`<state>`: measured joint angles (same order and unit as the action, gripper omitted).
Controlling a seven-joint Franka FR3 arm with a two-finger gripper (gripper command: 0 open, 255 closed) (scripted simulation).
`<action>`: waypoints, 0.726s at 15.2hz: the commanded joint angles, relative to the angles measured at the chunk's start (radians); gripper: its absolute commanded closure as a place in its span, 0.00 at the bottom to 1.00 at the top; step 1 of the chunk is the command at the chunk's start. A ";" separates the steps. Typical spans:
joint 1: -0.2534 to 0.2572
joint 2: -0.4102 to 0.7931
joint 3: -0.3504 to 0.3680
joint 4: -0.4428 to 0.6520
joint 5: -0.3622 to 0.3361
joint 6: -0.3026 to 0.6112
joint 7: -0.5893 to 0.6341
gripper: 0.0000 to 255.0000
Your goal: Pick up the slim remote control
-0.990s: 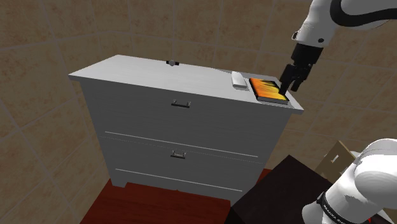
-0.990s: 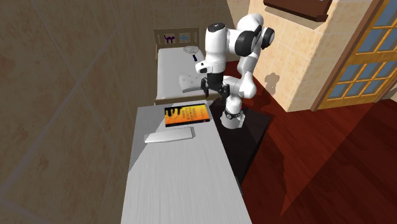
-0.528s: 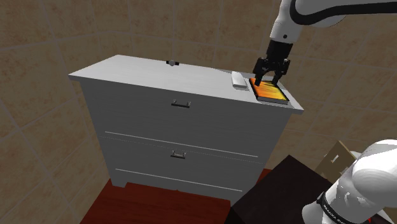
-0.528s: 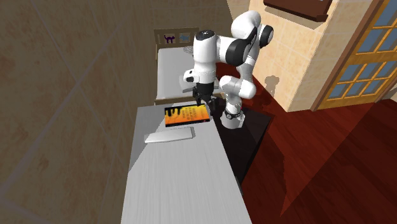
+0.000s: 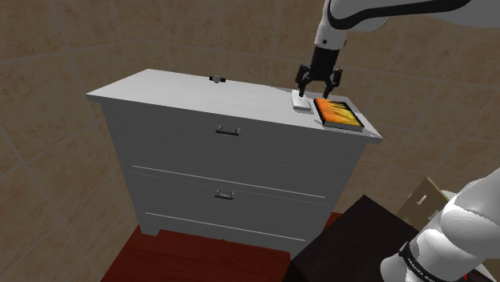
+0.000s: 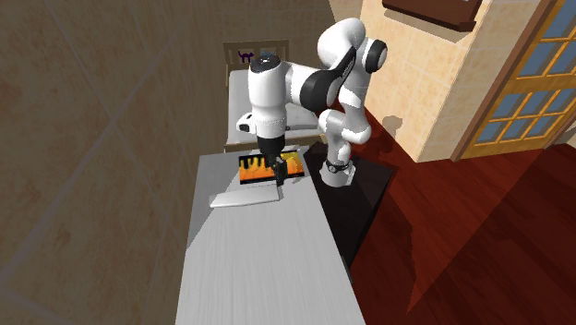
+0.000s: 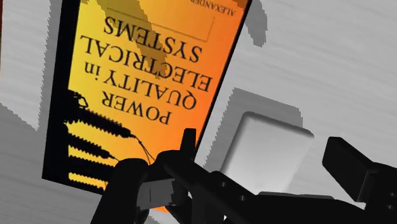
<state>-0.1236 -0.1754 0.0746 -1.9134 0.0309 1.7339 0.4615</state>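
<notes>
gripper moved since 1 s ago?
Yes. In the shoulder view the gripper went left, from the right edge of the orange book to above the grey remote.

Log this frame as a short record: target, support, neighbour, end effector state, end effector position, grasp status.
target: slim pale grey remote, lying flat
support: top of the white dresser, near one end
neighbour: orange book beside the remote, a narrow gap between them
state: end effector open, fingers pointing down
position: just above the remote, by the book's edge
grasp: not yet made; remote not held
</notes>
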 commanded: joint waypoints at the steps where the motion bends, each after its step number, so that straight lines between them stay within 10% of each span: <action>1: -0.012 0.081 -0.002 0.083 -0.012 -0.002 0.058 0.00; 7: -0.035 0.310 -0.024 0.351 -0.039 -0.048 0.210 0.00; 11: -0.035 0.306 -0.025 0.292 -0.039 0.008 0.210 0.00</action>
<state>-0.1578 0.1280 0.0499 -1.6121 -0.0077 1.7286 0.6700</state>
